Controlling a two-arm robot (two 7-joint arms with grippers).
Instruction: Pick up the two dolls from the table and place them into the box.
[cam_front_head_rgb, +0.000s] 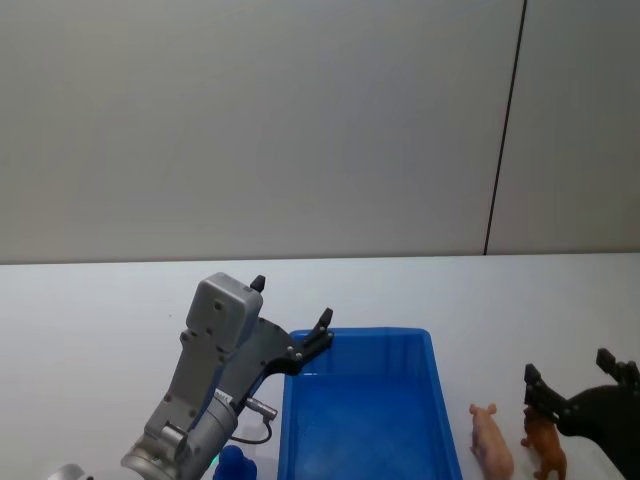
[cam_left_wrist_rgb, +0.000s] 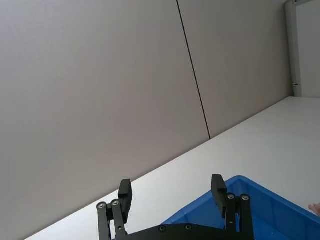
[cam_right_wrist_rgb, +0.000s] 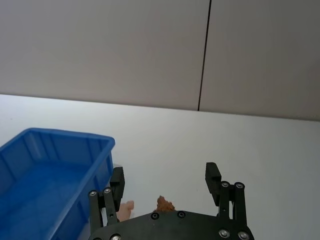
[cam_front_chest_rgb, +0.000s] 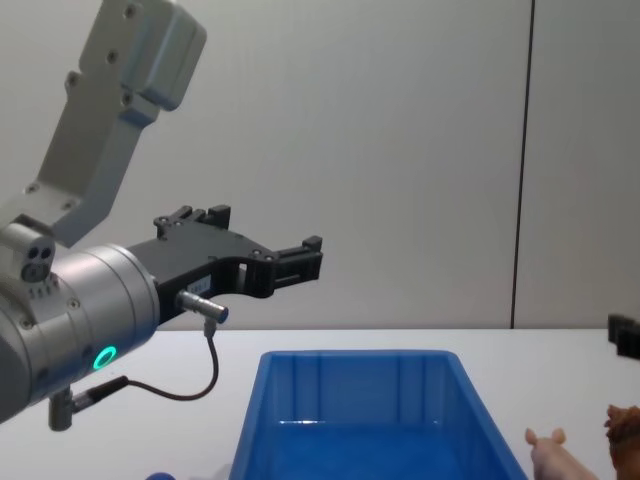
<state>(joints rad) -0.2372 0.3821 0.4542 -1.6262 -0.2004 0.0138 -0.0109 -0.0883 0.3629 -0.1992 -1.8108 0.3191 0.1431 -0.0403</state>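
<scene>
box (cam_front_head_rgb: 372, 350) — glossy smooth plastic, table (cam_front_head_rgb: 90, 300) — matt, smooth

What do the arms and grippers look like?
Silver-grey left arm: cylindrical joint, boxy link, green ring light, looped black cable. The left gripper and right gripper: matte black, flat bodies, linkage jaws with silver screws.

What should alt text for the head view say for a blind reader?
On a white table, the open right gripper is at a brown toy animal, a pink toy pig beside it, both right of a blue box. The open left gripper hovers at the box's left.
</scene>
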